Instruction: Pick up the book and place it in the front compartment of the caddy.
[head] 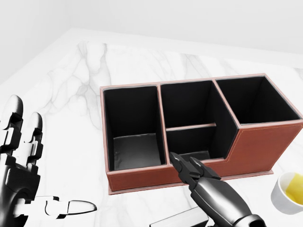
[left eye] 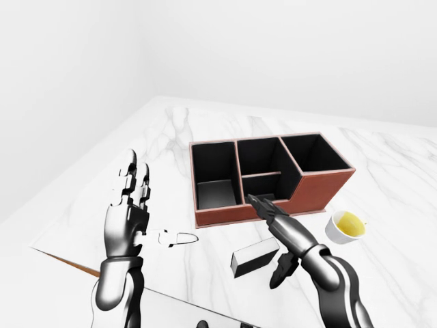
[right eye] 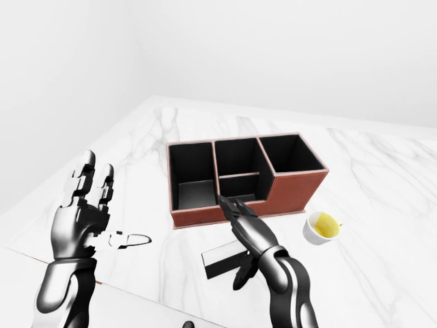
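Observation:
The book (left eye: 254, 256), a small white block with black edges, lies flat on the marble table just below the caddy in the left-eye view. The brown caddy (head: 142, 176) has black insides. Its low middle compartment (head: 189, 141) holds nothing. My right hand (left eye: 268, 231) is open. Its straight fingers (head: 187, 166) point at the caddy's near wall, and its thumb (left eye: 282, 270) hangs beside the book's right end. It holds nothing. My left hand (left eye: 147, 212) is raised at the left, open and empty, fingers upward.
A white cup (left eye: 346, 225) of yellow liquid stands to the right of the caddy. The table's edge (left eye: 68, 263) runs across the lower left, below my left hand. White walls stand behind the table.

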`<state>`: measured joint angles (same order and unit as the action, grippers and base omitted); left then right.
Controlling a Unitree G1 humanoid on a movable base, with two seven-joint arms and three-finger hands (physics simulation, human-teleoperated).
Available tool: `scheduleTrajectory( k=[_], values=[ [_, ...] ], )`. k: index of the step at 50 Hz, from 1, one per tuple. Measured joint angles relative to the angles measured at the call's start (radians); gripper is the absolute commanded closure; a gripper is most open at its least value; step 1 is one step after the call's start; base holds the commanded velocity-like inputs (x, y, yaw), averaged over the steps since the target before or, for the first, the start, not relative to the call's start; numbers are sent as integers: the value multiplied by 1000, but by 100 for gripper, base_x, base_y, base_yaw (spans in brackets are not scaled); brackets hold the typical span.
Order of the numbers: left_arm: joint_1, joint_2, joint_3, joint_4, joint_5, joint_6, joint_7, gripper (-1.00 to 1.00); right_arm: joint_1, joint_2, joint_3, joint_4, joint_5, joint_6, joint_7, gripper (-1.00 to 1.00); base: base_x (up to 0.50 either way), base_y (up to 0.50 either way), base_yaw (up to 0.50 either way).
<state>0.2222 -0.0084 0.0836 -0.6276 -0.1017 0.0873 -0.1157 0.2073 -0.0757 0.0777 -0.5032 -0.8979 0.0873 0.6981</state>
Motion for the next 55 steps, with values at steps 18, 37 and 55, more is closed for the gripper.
scheduleTrajectory(
  k=[18, 37, 55],
  values=[
    [-1, 1, 2, 1, -2, 0, -1, -100, 2, 2, 21, 44, -37, 0, 0, -100, 0, 0, 0],
    [-2, 0, 6, 0, -5, 0, -3, -100, -6, 1, 48, 108, -52, 0, 0, -100, 0, 0, 0],
    [-1, 0, 1, 4, -2, 0, -2, -100, -32, -3, 50, 139, -95, 0, 0, -100, 0, 0, 0]
  ],
)
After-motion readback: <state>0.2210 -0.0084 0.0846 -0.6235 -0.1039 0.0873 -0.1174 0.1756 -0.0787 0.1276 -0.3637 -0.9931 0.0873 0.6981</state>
